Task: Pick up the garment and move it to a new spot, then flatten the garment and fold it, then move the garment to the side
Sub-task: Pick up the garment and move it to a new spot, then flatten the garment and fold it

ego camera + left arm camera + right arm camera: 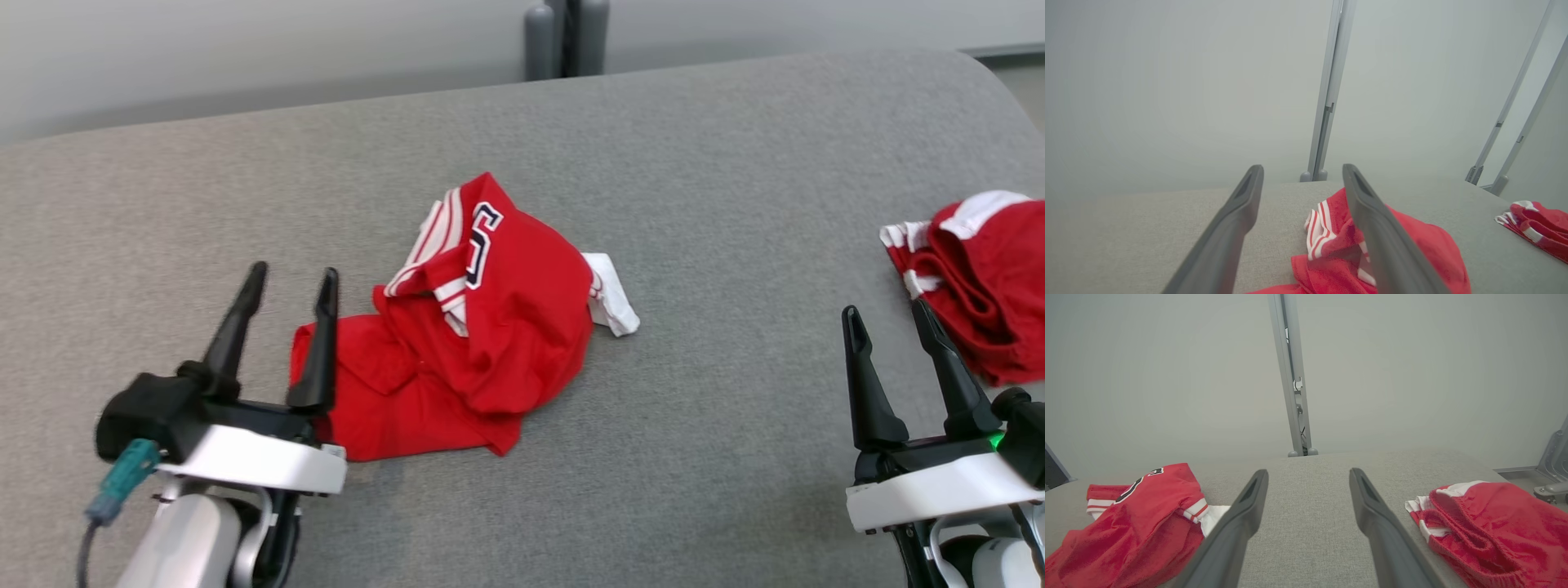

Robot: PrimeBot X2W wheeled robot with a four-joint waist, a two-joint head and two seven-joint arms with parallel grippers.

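**Head view:** a crumpled red jersey [498, 327] with white-striped trim and a navy numeral lies at the centre of the grey fabric surface [653, 163]. The left gripper [293, 273], fingers spread, holds nothing at the jersey's left edge. The right gripper [886, 310], also spread, stands beside a second red-and-white garment [988, 278].

**Left wrist view:** the jersey lies partly behind one finger.

**Right wrist view:** the parted fingers frame the grey surface, with one garment on each side.

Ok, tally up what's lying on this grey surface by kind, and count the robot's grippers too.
red jersey: 1
other red garment, bunched, with white trim: 1
grippers, both open: 2, the left gripper and the right gripper
Total: 4
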